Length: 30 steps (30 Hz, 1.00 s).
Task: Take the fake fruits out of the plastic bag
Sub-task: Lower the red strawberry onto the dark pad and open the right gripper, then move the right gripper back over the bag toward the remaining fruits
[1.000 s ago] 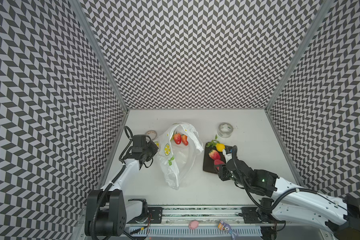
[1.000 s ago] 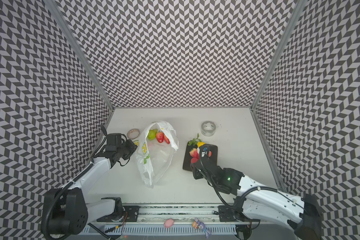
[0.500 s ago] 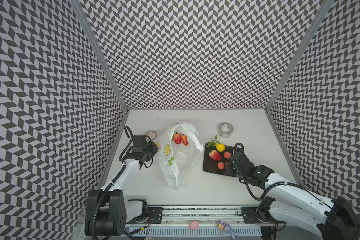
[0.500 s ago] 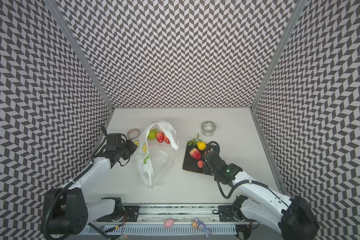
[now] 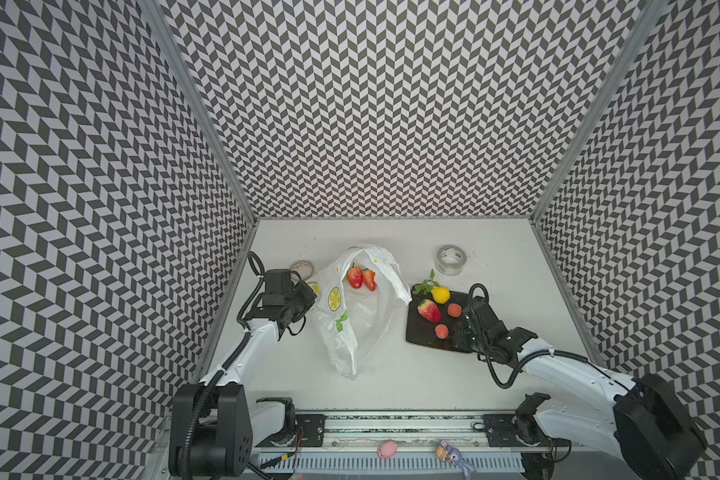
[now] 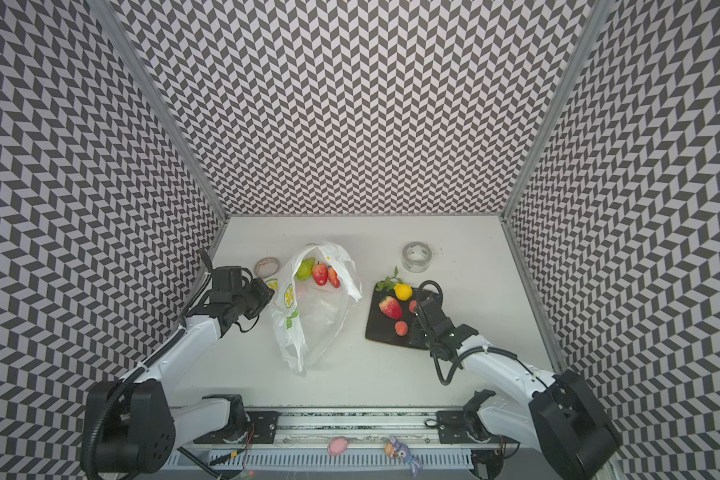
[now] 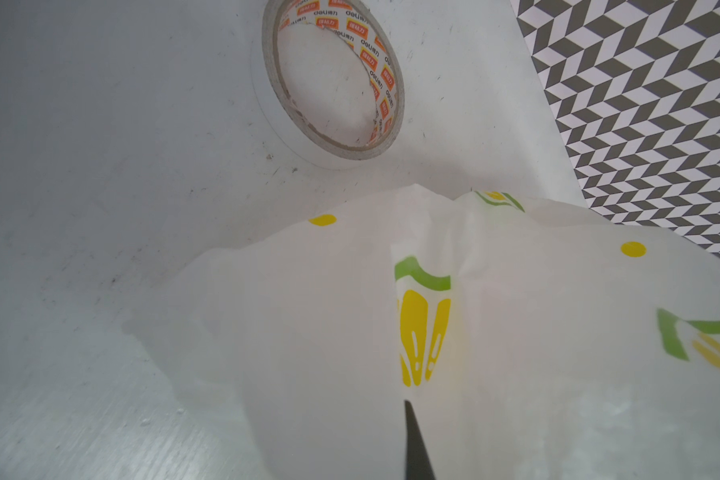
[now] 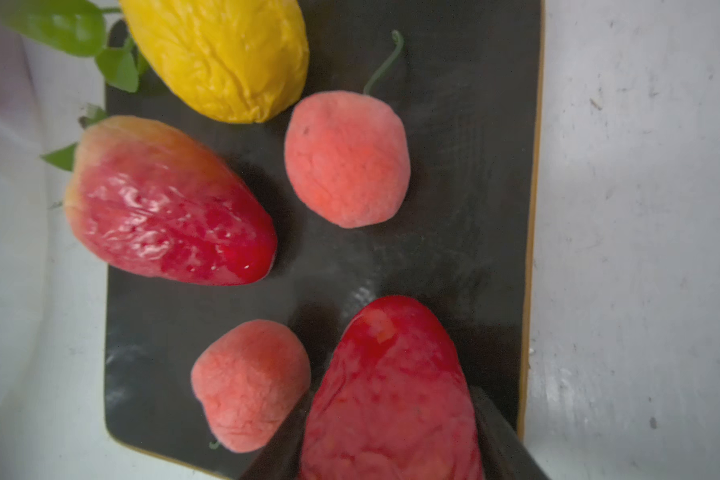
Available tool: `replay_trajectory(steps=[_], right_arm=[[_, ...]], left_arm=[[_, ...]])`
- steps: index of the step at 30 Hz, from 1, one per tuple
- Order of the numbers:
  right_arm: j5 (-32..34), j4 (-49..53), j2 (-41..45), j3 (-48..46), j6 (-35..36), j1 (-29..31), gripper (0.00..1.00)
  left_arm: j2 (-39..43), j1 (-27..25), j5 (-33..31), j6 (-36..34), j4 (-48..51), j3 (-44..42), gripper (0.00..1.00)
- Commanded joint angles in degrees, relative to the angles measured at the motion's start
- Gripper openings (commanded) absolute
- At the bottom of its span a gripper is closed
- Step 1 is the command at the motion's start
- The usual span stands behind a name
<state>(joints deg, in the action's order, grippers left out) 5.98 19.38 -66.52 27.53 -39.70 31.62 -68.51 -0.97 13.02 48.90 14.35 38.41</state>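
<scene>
The plastic bag (image 5: 350, 316) (image 6: 308, 320) (image 7: 474, 332) stands open at the middle left. My left gripper (image 5: 304, 297) (image 7: 410, 415) is shut on its left rim. Inside lie two strawberries (image 5: 355, 277) (image 5: 369, 279) and a green fruit (image 6: 304, 268). On the dark tray (image 5: 420, 336) (image 8: 474, 166) rest a lemon (image 5: 440, 294), a strawberry (image 5: 429, 310) and two pink-orange fruits (image 5: 454, 309) (image 5: 442, 331). My right gripper (image 5: 460, 332) (image 8: 391, 399) is low over the tray's near right part. Its fingers lie against both sides of another strawberry (image 8: 391, 357).
A clear tape roll (image 5: 451, 259) lies behind the tray. A paper tape roll (image 5: 302, 268) (image 7: 333, 79) sits by the left wall, just behind my left gripper. Patterned walls close in three sides. Two small toys (image 5: 387, 450) (image 5: 449, 453) sit on the front rail.
My right gripper has shifted a little to the right along the tray's near side with the strawberry, uncovering the fruits on the tray. The left arm and the bag have not moved.
</scene>
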Motion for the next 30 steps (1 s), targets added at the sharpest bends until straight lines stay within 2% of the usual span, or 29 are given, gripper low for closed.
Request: replay_trajectory(steps=[1,10,17,19,21,26,30], right_arm=[[-0.7,-3.1,-1.5,0.4,0.9,-0.8,0.64],[-0.3,3.9,-1.6,6.3,3.7,-2.1,0.80],[2.4,14.1,6.6,12.7,4.6,-2.3,0.82],[1.4,16.1,9.4,14.9,6.0,-2.3,0.80],[-2.6,16.1,12.4,16.6,9.6,-2.2,0.77],[-9.5,13.5,19.0,19.8,12.8,-0.9,0.67],[-11.8,9.5,20.7,22.6,16.1,4.6,0.61]], left_arm=[[1.1,0.3,0.2,-0.1,-1.1,-0.7,0.00],[1.7,0.3,0.3,0.1,-1.4,-1.1,0.00],[1.8,0.3,0.2,-0.1,-1.2,-0.7,0.00],[1.9,0.3,0.2,0.0,-1.2,-0.7,0.00],[2.1,0.3,0.3,0.1,-1.4,-1.0,0.00],[2.5,0.3,0.3,0.6,-2.0,-1.3,0.00],[2.6,0.3,0.5,1.2,-2.6,-1.4,0.00]])
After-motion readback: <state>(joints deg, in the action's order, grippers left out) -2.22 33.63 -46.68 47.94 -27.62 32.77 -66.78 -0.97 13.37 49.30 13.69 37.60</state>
